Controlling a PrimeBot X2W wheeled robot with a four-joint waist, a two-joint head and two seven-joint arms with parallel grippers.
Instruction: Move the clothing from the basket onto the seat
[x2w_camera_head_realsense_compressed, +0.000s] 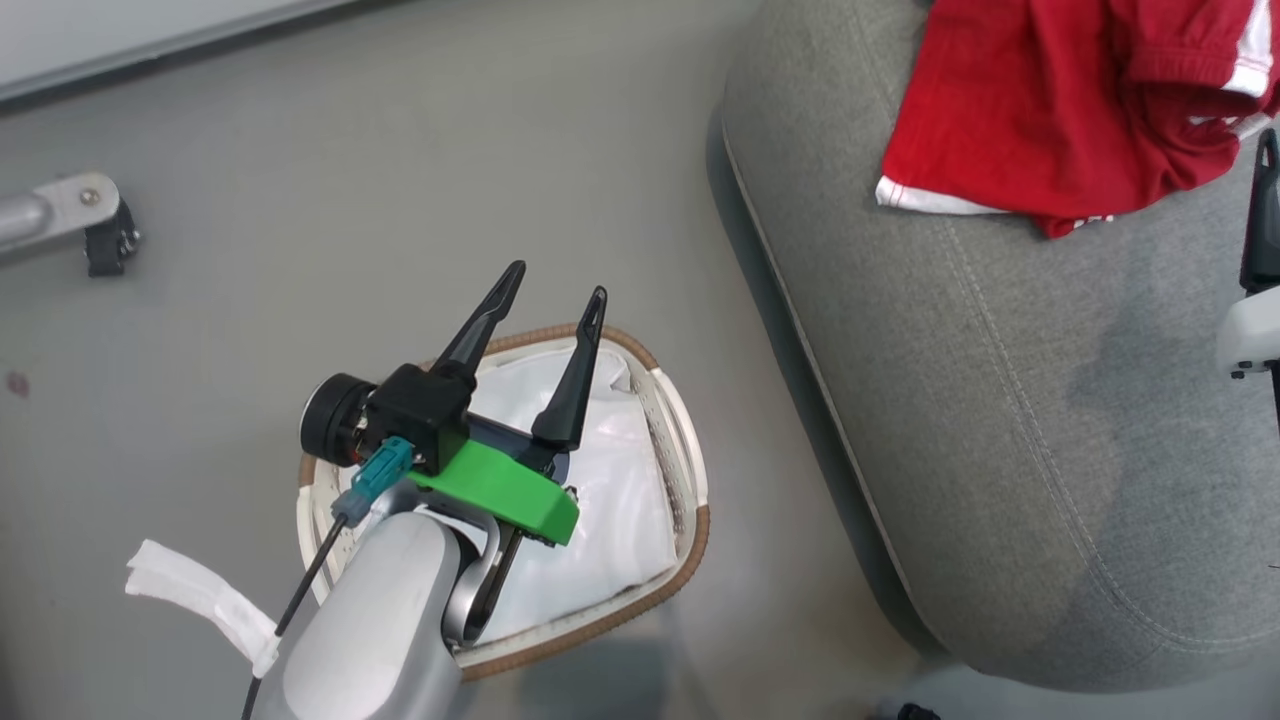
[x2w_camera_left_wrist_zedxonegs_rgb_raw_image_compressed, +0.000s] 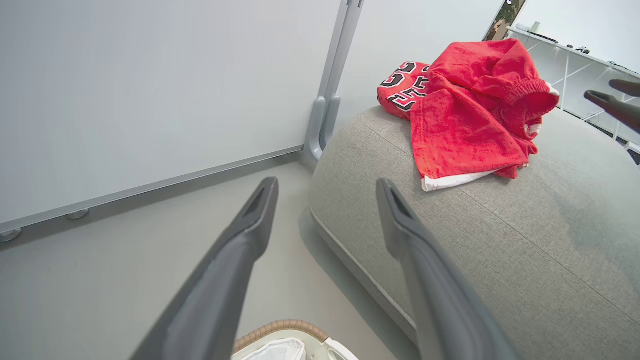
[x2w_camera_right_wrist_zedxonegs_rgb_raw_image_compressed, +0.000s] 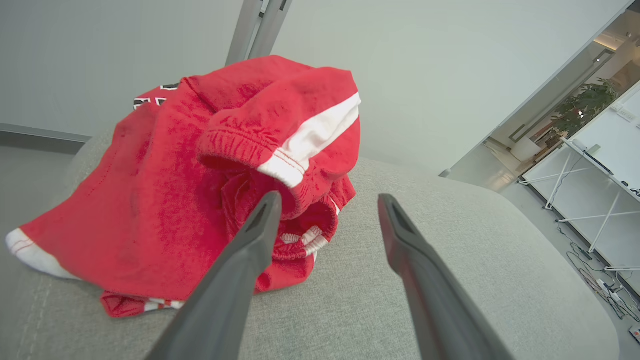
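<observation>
Clothing (x2w_camera_head_realsense_compressed: 1050, 110) is on the seat (x2w_camera_head_realsense_compressed: 1000, 400), bunched in one red pile at the seat's far end. None shows in the basket (x2w_camera_head_realsense_compressed: 690, 560), which sits on the floor just off the seat's near edge. I see only the white liner (x2w_camera_head_realsense_compressed: 610, 500) in it, though the left arm hides part of the inside.

Right hand (x2w_camera_right_wrist_zedxonegs_rgb_raw_image_compressed: 330, 200): fingers apart, nothing between them, low over the seat. The pile lies just ahead of it, off to its left-finger side. That fingertip (x2w_camera_right_wrist_zedxonegs_rgb_raw_image_compressed: 272, 202) overlaps the shorts' fold in the right wrist view, and I can't tell contact from a near miss.

Left hand (x2w_camera_head_realsense_compressed: 556, 282): fingers apart and empty, above the basket, well off the seat.

The right arm is clearly the nearer one to the pile. The pile's long axis runs across the seat, roughly crosswise to the right hand's fingers.

Shorts (x2w_camera_right_wrist_zedxonegs_rgb_raw_image_compressed: 310, 135) are on top, with an elastic waistband and a white side stripe. Jersey (x2w_camera_left_wrist_zedxonegs_rgb_raw_image_compressed: 402, 85) is underneath at the seat's back corner.

Writing: black numerals with white outline on the jersey, folded over, so I can't read the full number. No lettering or brand tag is legible.

My read is that the transfer looks done. Both hands are moving, and the right one must take care that the left finger doesn't snag the fold.
</observation>
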